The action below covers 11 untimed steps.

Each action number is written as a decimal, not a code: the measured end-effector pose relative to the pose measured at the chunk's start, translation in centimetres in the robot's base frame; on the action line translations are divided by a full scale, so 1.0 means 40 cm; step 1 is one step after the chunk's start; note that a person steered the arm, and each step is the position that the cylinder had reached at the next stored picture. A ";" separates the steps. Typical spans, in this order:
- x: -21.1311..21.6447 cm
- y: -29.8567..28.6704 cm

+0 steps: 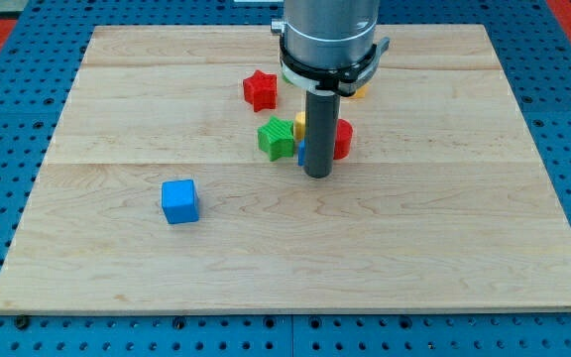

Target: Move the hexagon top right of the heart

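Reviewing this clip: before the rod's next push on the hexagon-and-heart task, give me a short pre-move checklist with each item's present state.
1. My tip in view: ok; it sits at the bottom edge of the central cluster.
2. Hexagon identified: cannot tell; the red block right of the rod is partly hidden, so its shape is unclear.
3. Heart identified: cannot tell; the yellow block and the blue block show only as slivers behind the rod.
4. Bystanders apart from the tip: ok for the red star and the blue cube; not ok for the green star, just left of the rod.
5. Orange-yellow block under the arm's collar: cannot tell its shape.
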<state>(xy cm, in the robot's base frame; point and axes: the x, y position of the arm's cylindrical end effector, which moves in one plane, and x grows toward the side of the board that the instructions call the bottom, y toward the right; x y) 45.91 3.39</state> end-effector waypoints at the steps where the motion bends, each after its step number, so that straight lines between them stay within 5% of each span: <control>1: 0.056 0.090; 3: -0.062 0.219; 5: -0.433 0.423; 6: -0.474 0.316; 8: -0.358 0.119; 11: -0.433 0.031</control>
<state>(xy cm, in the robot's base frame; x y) 28.60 4.64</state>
